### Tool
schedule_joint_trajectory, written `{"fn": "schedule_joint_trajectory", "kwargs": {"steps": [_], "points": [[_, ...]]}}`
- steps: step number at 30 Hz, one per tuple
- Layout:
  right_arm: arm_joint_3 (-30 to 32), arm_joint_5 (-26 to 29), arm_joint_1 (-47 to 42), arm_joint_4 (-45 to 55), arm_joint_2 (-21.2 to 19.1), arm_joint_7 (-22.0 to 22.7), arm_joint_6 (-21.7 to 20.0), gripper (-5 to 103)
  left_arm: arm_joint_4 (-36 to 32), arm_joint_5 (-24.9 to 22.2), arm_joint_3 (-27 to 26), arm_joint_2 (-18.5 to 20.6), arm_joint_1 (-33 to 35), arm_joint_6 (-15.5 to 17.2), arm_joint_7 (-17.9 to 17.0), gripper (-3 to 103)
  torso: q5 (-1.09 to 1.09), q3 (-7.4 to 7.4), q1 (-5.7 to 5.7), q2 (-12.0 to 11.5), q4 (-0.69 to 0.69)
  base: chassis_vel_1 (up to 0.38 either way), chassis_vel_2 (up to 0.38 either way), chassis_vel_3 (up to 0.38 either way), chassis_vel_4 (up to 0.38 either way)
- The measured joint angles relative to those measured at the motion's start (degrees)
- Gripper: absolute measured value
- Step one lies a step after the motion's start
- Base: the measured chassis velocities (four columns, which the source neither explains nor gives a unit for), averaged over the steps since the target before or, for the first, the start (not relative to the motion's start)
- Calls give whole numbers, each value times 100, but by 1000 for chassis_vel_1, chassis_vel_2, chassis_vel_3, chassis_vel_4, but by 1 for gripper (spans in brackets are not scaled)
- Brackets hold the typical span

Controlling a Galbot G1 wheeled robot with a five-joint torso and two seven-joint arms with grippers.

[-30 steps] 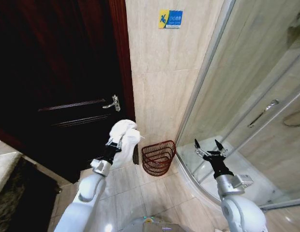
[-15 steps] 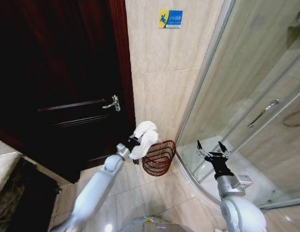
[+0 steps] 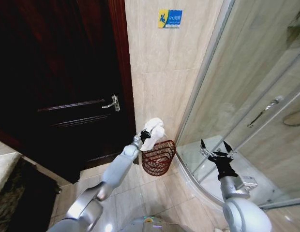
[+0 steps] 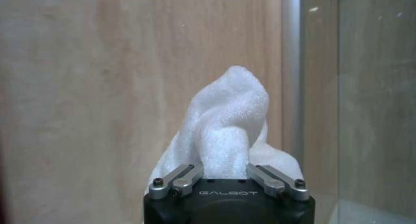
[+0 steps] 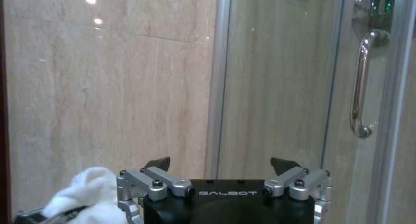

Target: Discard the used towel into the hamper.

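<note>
The white towel (image 3: 154, 129) is bunched in my left gripper (image 3: 146, 134), which is shut on it just above the left rim of the hamper (image 3: 158, 157). That hamper is a reddish-brown openwork basket on the tiled floor against the beige wall. In the left wrist view the towel (image 4: 225, 129) rises between the fingers (image 4: 177, 178), facing the wall. My right gripper (image 3: 217, 148) hangs open to the right, in front of the shower glass; its wrist view shows it (image 5: 221, 164) open with the towel (image 5: 87, 197) off to one side.
A dark wooden door (image 3: 67, 87) with a metal handle (image 3: 112, 103) stands left of the hamper. A curved glass shower enclosure (image 3: 247, 106) with a chrome handle (image 5: 361, 83) fills the right. Open floor tiles (image 3: 135, 193) lie in front of the hamper.
My left arm has stretched forward and to the right, carrying the towel from in front of the door to just above the hamper's rim. The right gripper has barely shifted.
</note>
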Motion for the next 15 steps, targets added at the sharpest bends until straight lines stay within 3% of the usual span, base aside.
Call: {"fn": "schedule_joint_trajectory", "kwargs": {"steps": [9, 11, 13, 15], "points": [[-97, -33, 123, 39, -4, 18, -43, 100, 998, 104, 46, -521, -594, -161, 203, 11, -1, 0, 0, 0, 0, 0, 0, 0, 0], [-98, -49, 126, 51, 0, 20, -43, 100, 1574, 266, 56, -713, -933, -201, 81, 11, -2, -1, 0, 0, -3, 0, 0, 0, 0], [-96, -52, 123, 58, 0, 22, -43, 100, 1737, 310, 53, -737, -1037, -176, -4, 11, -2, -1, 0, 0, -4, 0, 0, 0, 0], [-94, -56, 116, 76, 2, 32, -43, 100, 1824, 343, 67, -750, -1137, 42, -160, 11, 0, -1, 0, 0, -2, 0, 0, 0, 0]]}}
